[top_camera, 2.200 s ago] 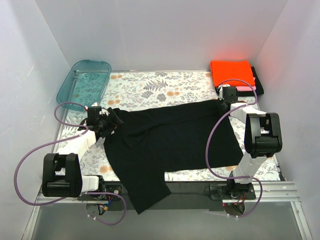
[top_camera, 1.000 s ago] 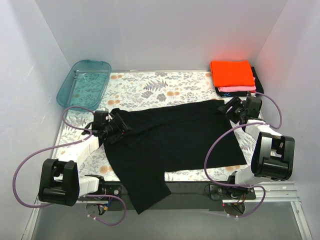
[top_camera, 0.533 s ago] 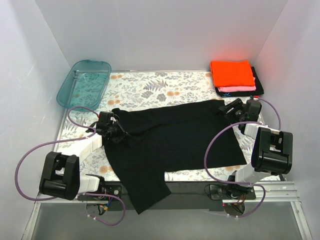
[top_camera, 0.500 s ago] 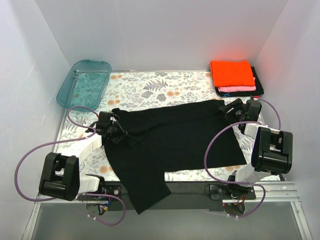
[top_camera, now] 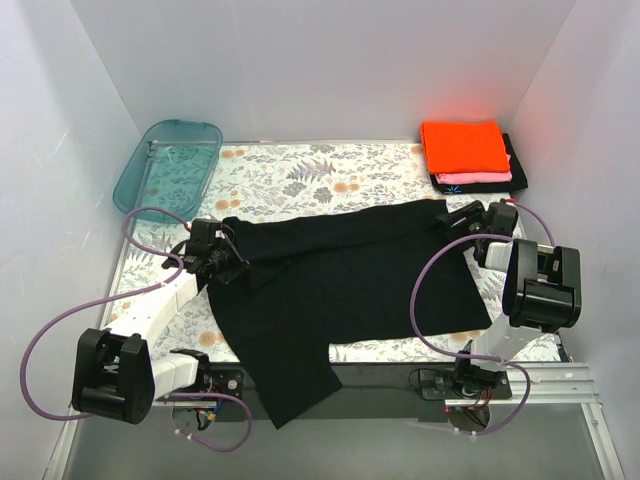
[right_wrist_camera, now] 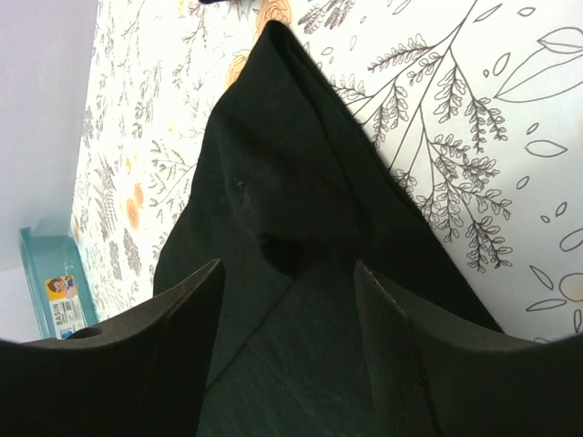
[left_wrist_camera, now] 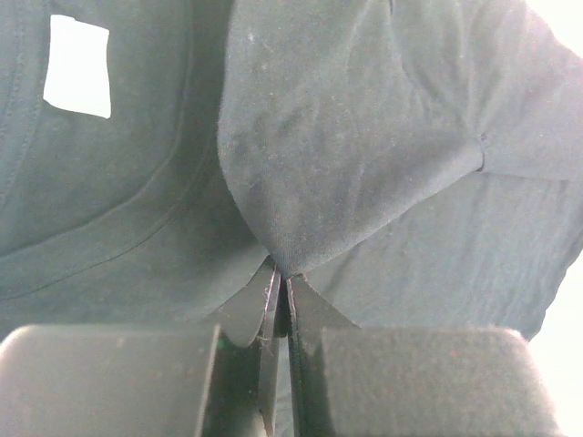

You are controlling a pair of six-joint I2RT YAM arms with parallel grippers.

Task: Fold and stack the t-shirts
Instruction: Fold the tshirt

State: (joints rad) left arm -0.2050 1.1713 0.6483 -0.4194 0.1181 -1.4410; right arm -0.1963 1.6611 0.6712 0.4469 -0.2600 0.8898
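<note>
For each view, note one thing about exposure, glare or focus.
Top external: the orange t-shirt is oversaturated and throws a red tint on the right wall. Left wrist: the black t-shirt looks washed-out grey-green; bright patches are blown white. Right wrist: the close fingers are dark and soft, the floral table sharp.

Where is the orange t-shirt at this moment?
In the top view, the orange t-shirt lies folded at the far right corner, atop the pink t-shirt, just beyond the right claw.

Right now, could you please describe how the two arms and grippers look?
The left arm and right arm have white links with chunky black joint housings, and a thin purple cable loops along each. The left gripper and right gripper have flat black fingers.
</note>
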